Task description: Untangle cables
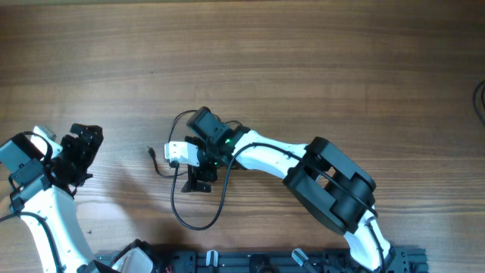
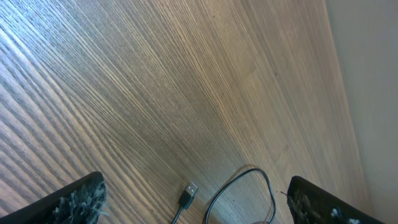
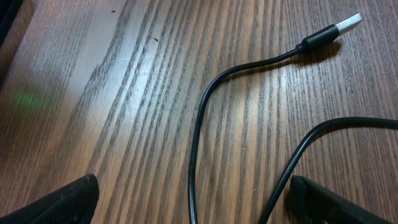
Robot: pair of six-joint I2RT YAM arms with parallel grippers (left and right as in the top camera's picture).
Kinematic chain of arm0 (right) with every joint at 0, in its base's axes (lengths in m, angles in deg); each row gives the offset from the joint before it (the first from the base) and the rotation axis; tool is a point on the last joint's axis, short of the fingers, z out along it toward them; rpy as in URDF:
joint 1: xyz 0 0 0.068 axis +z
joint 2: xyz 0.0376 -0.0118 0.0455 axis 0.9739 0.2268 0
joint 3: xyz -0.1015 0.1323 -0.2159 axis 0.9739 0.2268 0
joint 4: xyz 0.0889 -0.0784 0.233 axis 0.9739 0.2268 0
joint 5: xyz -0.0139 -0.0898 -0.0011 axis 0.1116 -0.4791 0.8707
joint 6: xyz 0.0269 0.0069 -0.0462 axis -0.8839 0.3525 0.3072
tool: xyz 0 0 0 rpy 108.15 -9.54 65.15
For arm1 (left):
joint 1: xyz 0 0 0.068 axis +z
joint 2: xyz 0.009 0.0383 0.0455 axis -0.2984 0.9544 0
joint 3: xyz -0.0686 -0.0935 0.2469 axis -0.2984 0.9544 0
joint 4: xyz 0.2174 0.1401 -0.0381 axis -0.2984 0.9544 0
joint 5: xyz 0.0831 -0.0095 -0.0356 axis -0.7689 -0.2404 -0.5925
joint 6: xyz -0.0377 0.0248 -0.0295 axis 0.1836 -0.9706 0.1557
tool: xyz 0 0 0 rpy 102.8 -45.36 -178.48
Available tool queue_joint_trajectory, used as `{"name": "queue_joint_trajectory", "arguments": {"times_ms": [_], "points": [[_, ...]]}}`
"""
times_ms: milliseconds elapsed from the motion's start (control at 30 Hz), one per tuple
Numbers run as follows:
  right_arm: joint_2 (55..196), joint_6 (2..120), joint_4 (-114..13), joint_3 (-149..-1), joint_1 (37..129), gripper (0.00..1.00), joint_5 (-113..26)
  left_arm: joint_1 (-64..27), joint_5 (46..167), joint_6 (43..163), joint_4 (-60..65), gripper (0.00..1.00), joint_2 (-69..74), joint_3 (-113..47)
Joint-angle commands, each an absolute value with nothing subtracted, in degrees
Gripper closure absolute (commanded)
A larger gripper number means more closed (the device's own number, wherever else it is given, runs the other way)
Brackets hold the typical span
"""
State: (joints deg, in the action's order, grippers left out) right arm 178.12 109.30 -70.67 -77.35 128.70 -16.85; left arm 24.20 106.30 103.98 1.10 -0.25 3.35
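The right gripper (image 3: 193, 185) stands wide open, gripping nothing. Its fingers straddle the cables (image 3: 197, 134), which lie on the wooden table (image 3: 93, 74). One thin black wire runs up between them, then bends right to a silver-tipped plug (image 3: 341, 27) pointing up-right (a second wire curves off right). The left gripper (image 2: 196, 182) is also open and empty, off to the left of the cables.

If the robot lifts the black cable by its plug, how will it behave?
Probably floppy: the cable lies in loose curves, so it should droop and trail. It looks thin, so likely light. The metal plug tip may slip.
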Motion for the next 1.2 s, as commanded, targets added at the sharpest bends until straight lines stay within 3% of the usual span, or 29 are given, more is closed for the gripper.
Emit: {"name": "queue_joint_trajectory", "arguments": {"times_ms": [0,67,100,133,167,200,467,633,833,967,1167], "points": [[179.7,108.6,-70.9,-77.2,128.7,0.00,-15.5,23.9,107.4,102.6,1.7,0.05,-1.0,2.6],[179.8,106.7,-70.9,-77.2,128.7,0.00,-17.4,23.9,107.4,102.6,1.8,0.05,-1.1,2.6],[180.0,105.6,-70.8,-77.2,128.7,0.06,-18.9,23.9,107.4,102.6,1.9,0.04,-1.0,2.6],[180.1,105.6,-70.5,-77.2,128.7,0.25,-19.4,23.9,107.4,102.6,1.9,0.05,-1.0,2.6],[180.2,105.6,-70.4,-77.2,128.7,0.74,-20.4,23.9,107.4,102.6,1.9,0.04,-1.0,2.6],[180.2,104.8,-70.3,-77.2,128.7,0.96,-22.7,23.9,107.4,102.6,1.9,0.04,-1.0,2.6],[180.1,102.8,-70.0,-77.2,128.4,0.96,-23.8,23.9,107.4,102.6,2.0,0.04,-1.0,2.6],[170.0,97.3,-70.3,-77.3,121.4,0.96,-26.0,23.9,107.4,102.6,2.3,0.00,-1.0,2.6],[146.3,91.7,-67.6,-77.3,98.1,0.96,-32.3,23.9,107.4,102.7,2.7,0.01,-1.0,2.6],[137.8,93.3,-64.3,-77.3,75.3,0.96,-32.0,21.3,107.8,102.6,3.1,0.01,-1.0,2.6],[136.3,95.5,-65.8,-77.3,45.2,0.96,-32.0,5.6,107.8,102.6,2.7,0.03,-1.0,2.6]]}}
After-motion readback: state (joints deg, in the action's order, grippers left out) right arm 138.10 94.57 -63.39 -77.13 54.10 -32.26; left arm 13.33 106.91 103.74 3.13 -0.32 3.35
